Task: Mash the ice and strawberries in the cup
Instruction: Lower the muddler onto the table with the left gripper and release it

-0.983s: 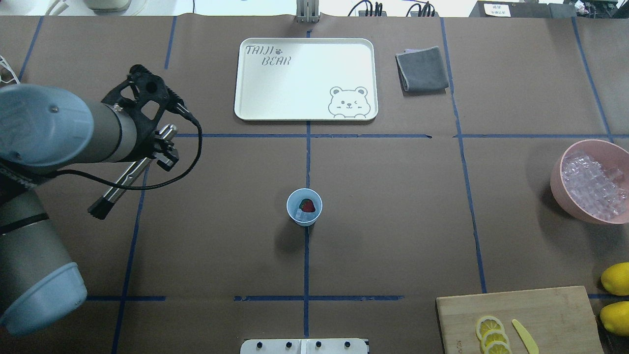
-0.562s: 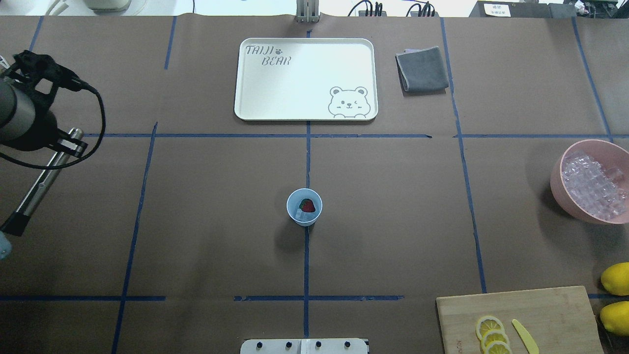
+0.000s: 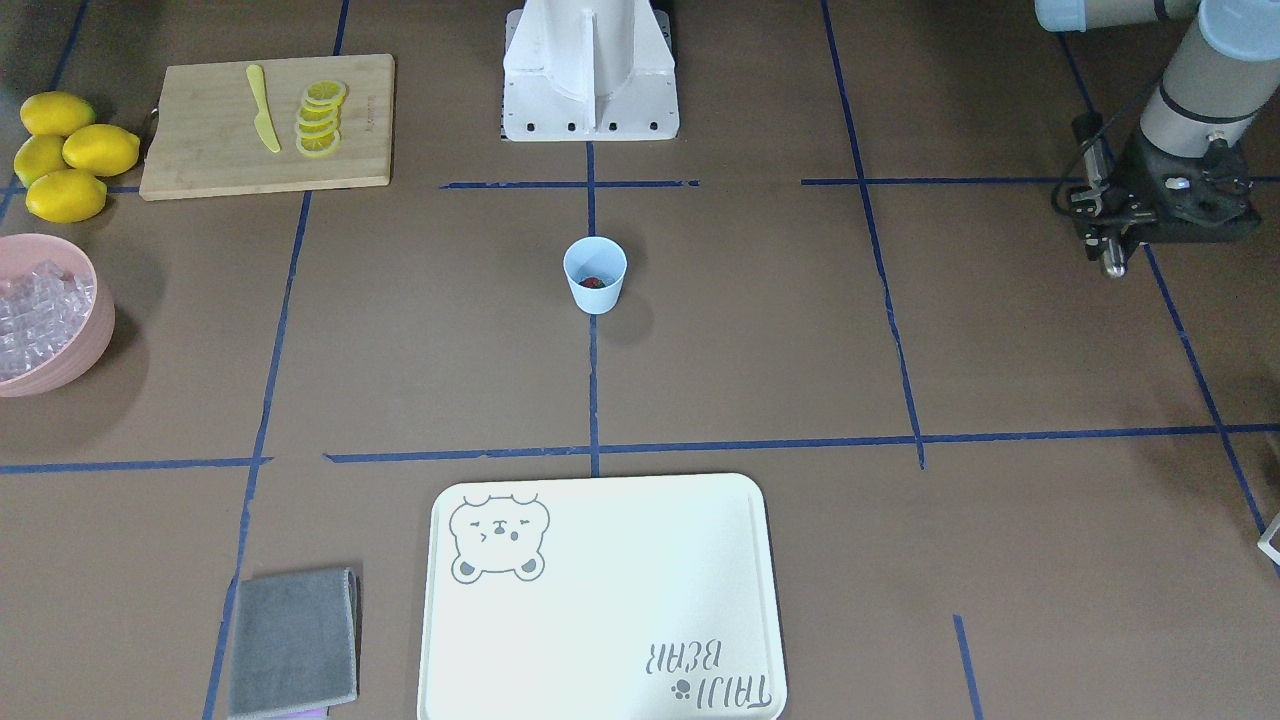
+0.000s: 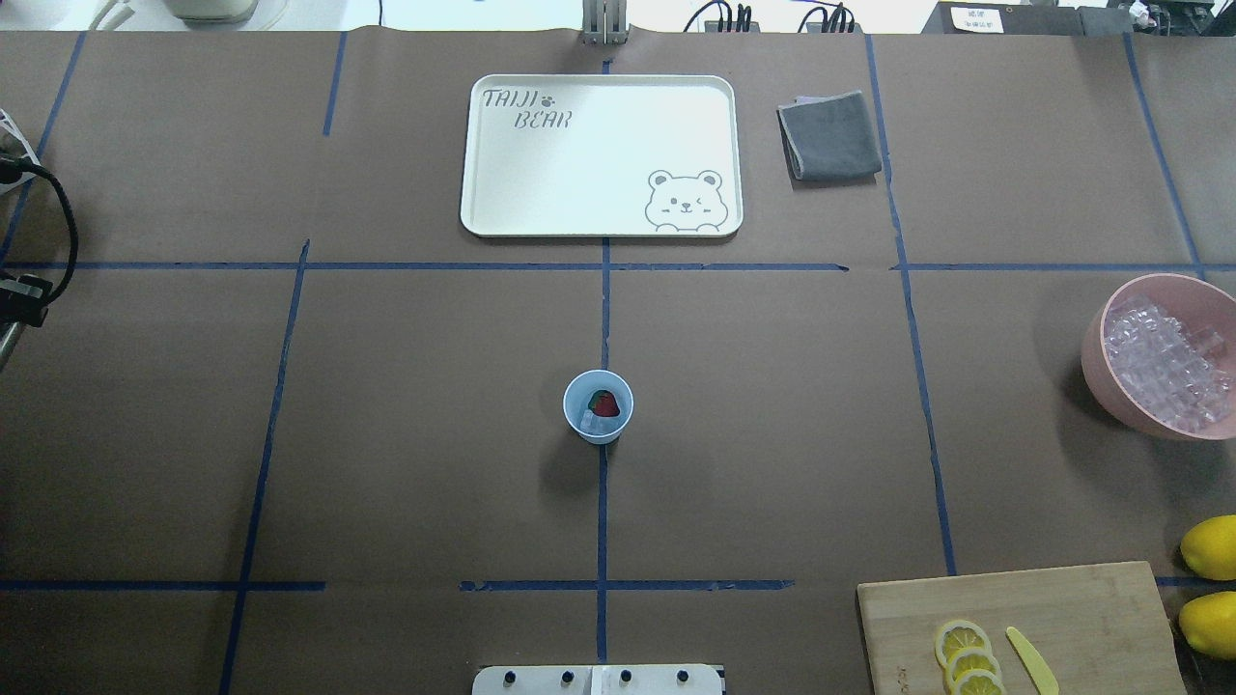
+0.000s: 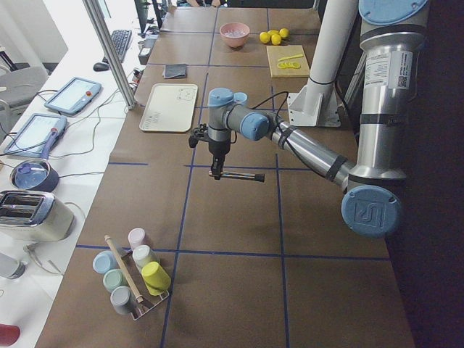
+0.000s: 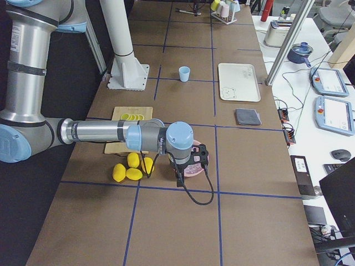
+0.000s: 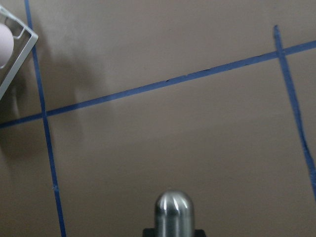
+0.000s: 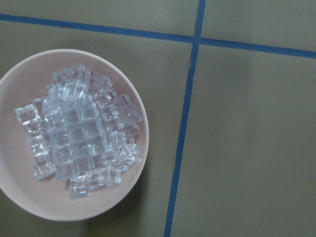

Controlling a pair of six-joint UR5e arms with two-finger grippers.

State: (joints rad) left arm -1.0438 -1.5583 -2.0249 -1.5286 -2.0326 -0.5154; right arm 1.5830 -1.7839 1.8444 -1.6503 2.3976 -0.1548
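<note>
You've got the cup (image 4: 598, 406) upright at mid-bench, on a blue tape line (image 4: 602, 512). The strawberry (image 4: 604, 403) and some ice cubes (image 4: 586, 421) are inside it. The left gripper (image 5: 217, 171) is out toward the bench's left end, well apart from the cup, clamped on what looks like a metal muddler (image 5: 243, 176) held level. The right gripper (image 6: 187, 165) hangs beside the pink bowl (image 8: 17, 182) of ice. Whether its jaws are apart or together, you can't tell from these views.

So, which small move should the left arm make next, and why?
Probably carry the left hand farther from the cup, to set the muddler down. It grips the muddler level and is moving away from the cup, though the strawberry and ice inside the cup look unmashed.
</note>
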